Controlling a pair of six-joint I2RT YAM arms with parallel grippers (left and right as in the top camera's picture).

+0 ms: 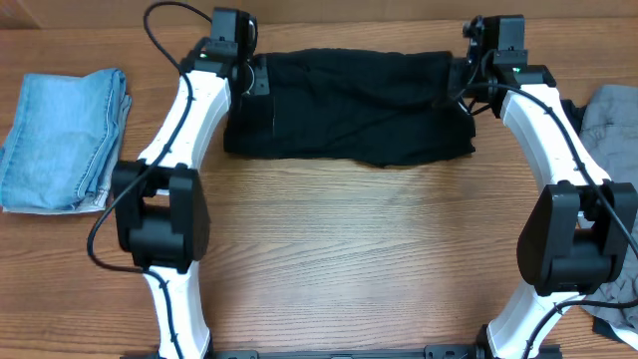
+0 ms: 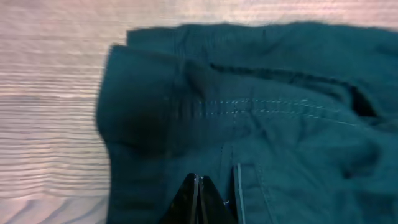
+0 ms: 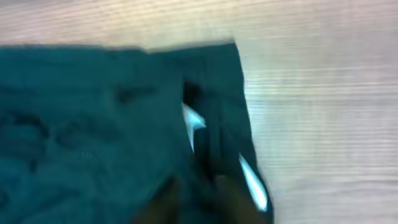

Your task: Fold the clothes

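three garments lie on the wooden surface (image 1: 349, 249): one black garment (image 1: 349, 105) spread across the far middle, one folded light-blue denim garment (image 1: 65, 140) at the left, one grey garment (image 1: 610, 120) at the right edge. the left fingers (image 2: 186, 202) are pressed together, tips over the black cloth; whether they pinch it is unclear. the right fingers (image 3: 161, 202) blur over its right end; i cannot tell their gap.

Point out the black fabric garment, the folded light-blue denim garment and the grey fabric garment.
black fabric garment (image 1: 349, 105): overhead view, middle of its cloth.
folded light-blue denim garment (image 1: 60, 140): overhead view, centre of top layer.
grey fabric garment (image 1: 610, 115): overhead view, upper visible patch.
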